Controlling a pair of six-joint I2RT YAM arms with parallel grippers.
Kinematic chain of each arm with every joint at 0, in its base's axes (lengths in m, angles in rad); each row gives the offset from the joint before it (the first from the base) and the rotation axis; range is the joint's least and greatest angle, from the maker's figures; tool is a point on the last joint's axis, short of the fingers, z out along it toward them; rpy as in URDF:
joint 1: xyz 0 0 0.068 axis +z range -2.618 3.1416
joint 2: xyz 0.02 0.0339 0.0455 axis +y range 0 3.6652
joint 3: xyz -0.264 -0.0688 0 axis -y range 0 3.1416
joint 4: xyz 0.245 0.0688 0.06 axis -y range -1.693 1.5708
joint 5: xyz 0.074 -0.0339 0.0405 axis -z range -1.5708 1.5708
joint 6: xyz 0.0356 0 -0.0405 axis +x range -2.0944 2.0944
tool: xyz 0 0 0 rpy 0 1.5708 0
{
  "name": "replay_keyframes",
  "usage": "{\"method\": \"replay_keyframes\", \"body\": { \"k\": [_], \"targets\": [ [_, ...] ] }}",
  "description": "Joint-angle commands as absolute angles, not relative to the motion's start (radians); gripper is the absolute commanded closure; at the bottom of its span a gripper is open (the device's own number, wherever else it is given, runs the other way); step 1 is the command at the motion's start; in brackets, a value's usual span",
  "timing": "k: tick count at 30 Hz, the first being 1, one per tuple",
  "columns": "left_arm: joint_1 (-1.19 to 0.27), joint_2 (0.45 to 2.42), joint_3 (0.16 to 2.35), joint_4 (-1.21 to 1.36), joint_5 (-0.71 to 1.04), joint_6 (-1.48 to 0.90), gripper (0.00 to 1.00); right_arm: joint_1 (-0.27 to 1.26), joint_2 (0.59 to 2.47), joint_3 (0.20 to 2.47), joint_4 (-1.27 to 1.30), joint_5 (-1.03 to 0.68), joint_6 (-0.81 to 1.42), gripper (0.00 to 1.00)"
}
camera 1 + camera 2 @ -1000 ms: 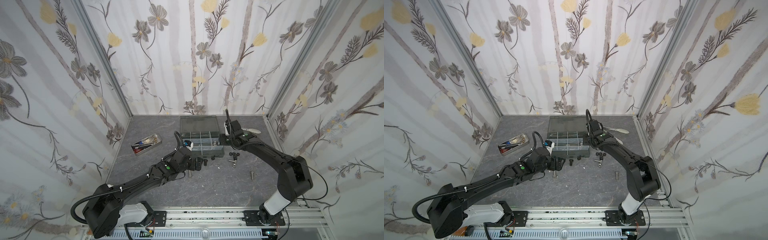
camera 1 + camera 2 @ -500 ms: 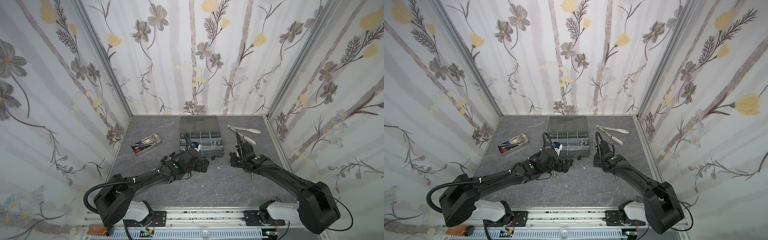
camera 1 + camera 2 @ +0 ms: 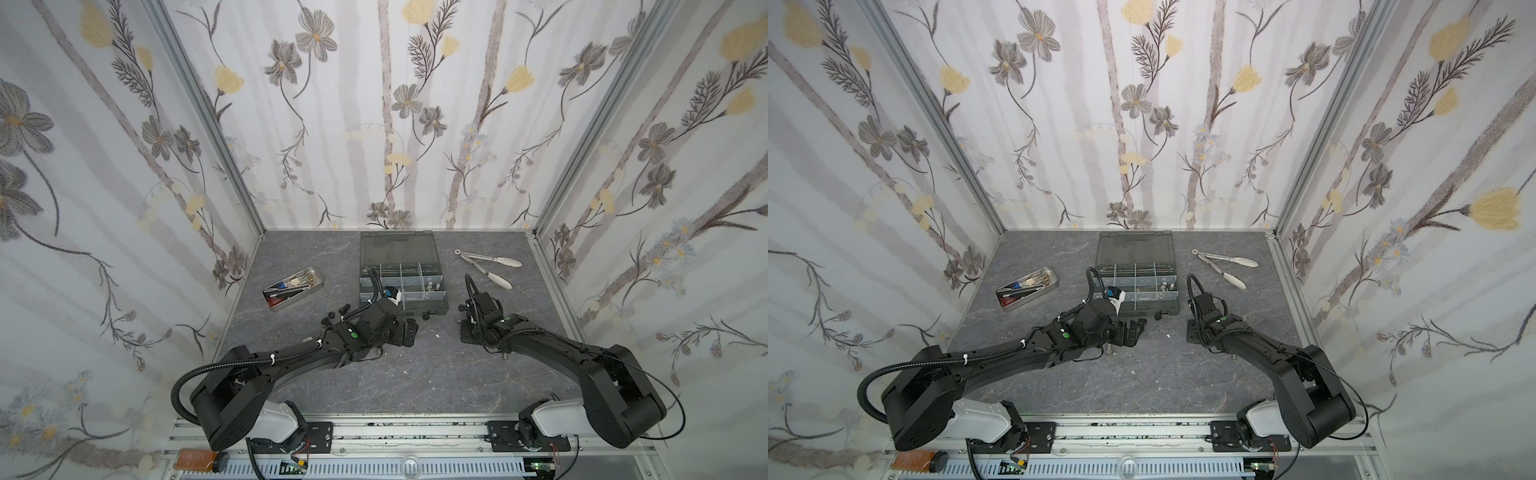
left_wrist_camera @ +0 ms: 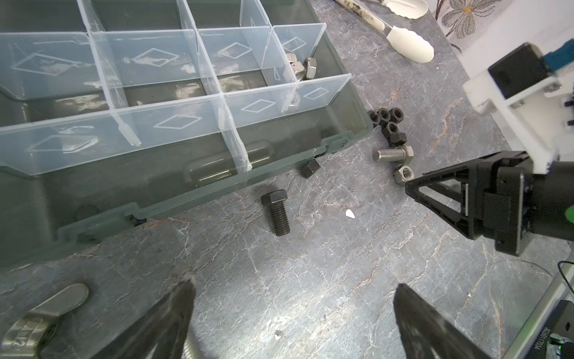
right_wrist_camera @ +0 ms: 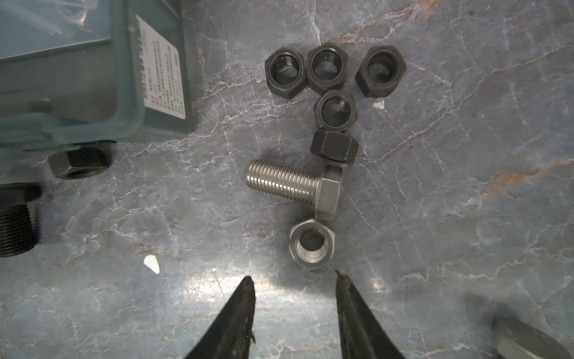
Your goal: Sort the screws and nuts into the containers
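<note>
The organizer box (image 3: pixel 401 274) lies open at the back middle, with silver pieces in a right-hand compartment (image 4: pixel 302 70). Right of it several black nuts (image 5: pixel 332 68) cluster with a silver screw (image 5: pixel 295 186) and a silver nut (image 5: pixel 312 244). My right gripper (image 5: pixel 295 281) is open and low over the table, its tips just short of the silver nut, nothing between them. My left gripper (image 4: pixel 293 289) is wide open and empty in front of the box. Ahead of it lie a black screw (image 4: pixel 276 213) and a black nut (image 4: pixel 310 168). A silver wing nut (image 4: pixel 46 314) lies beside one finger.
A metal tray of tools (image 3: pixel 293 286) stands at the back left. White-tipped tongs (image 3: pixel 490 266) lie at the back right. More black pieces (image 3: pixel 332 318) lie left of the left arm. A silver screw (image 3: pixel 504 355) lies under the right arm.
My right gripper has come away from the box's right side down to the table by the nut cluster, its jaws narrowing. The left gripper has edged right along the box front.
</note>
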State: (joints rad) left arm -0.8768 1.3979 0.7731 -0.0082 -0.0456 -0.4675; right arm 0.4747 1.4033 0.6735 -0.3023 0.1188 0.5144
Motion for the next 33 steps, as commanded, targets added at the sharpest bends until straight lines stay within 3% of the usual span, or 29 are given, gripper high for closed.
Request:
{"method": "replay_keyframes", "body": {
  "k": [1,26,33],
  "targets": [
    [-0.877,1.400,0.784,0.003,-0.054,-0.469,0.00,0.475,1.434,0.692,-0.283,0.159,0.501,0.58],
    [-0.877,1.372,0.763,-0.014,-0.066,-0.468,0.00,0.429,1.535,0.720,-0.246,0.141,0.463,0.71],
    [-0.875,1.332,0.743,-0.030,-0.086,-0.468,0.00,0.426,1.547,0.739,-0.248,0.132,0.456,0.85]
  ]
}}
